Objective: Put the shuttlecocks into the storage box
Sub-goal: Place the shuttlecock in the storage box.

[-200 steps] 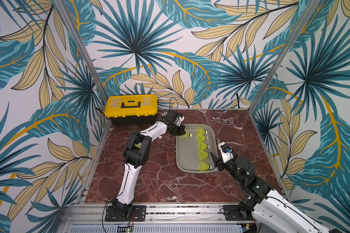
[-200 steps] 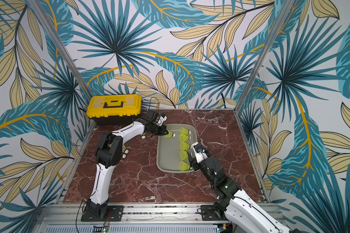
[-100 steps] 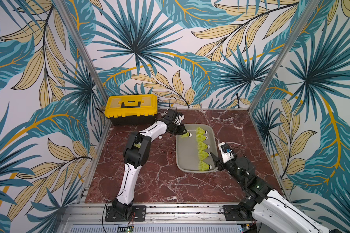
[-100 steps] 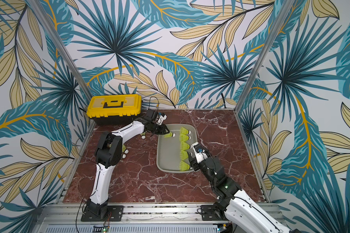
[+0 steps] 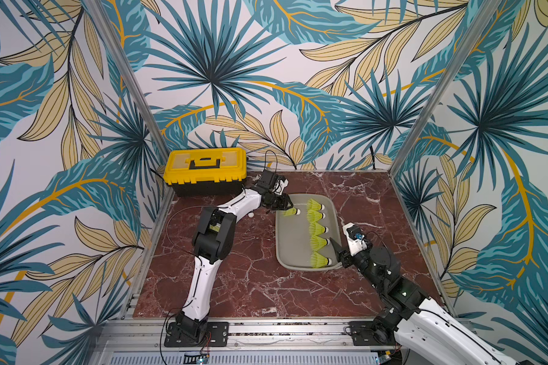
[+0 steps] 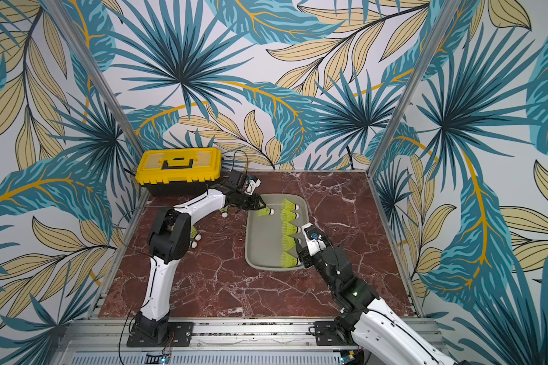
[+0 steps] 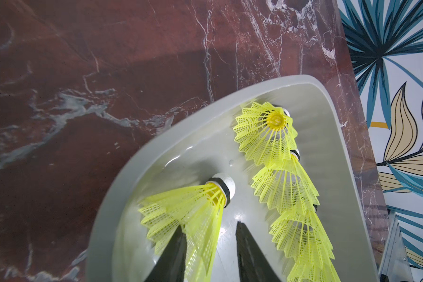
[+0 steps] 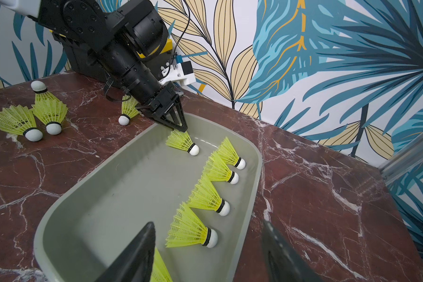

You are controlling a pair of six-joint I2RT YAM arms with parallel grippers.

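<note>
The left gripper [image 7: 209, 225] reaches over the far-left corner of the shallow grey plastic storage box [image 5: 291, 246] with its black fingers spread. A neon yellow-green plastic shuttlecock with a white rounded tip [image 7: 200, 202] lies on the box floor just beyond them, tip pointing right. Its mesh skirt overlaps one finger and stands clear of the other. Five more shuttlecocks [image 5: 317, 229] lie in a row along the right side of the box, tips to the right. Four others [image 8: 49, 109] lie outside it on the red-brown marble tabletop [image 5: 250, 278], left of the box and close under the left arm. The right gripper [image 8: 208, 223] hovers over the near end of the box, spread wide and holding nothing. The main risk looks to be the open mesh catching on the finger it touches, so that a withdrawal drags the light shuttlecock back toward the low rim or over it. A shuttlecock nudged on its side would also roll in an arc and disturb the row. A low sweep of the left arm could scatter the loose ones toward the yellow-lidded black toolbox [image 5: 206, 170], and both arms working over the box could collide.
</note>
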